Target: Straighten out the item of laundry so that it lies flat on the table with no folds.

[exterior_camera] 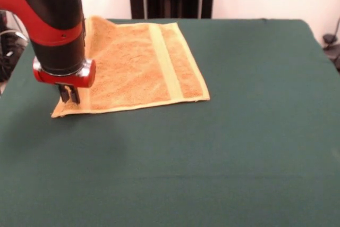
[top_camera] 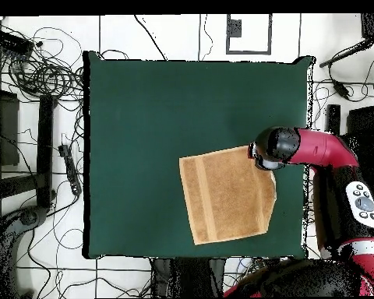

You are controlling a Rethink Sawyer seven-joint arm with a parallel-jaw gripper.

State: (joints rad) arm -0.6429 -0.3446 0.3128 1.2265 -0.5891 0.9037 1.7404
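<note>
The table point(exterior_camera: 249, 147) lay bare across most of its green top, open to a pass anywhere from three round to nine o'clock in the front view. The only obstacles sat toward ten o'clock: the flat towel point(exterior_camera: 138, 67) (low, hardly a barrier) and the arm point(exterior_camera: 56, 25), its gripper point(exterior_camera: 69, 95) down at the towel's corner.

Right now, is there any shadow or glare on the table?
Front view: a soft dark shadow lies on the table below the gripper and towel corner, no glare. Overhead view: the table looks evenly lit, no clear shadow.
</note>
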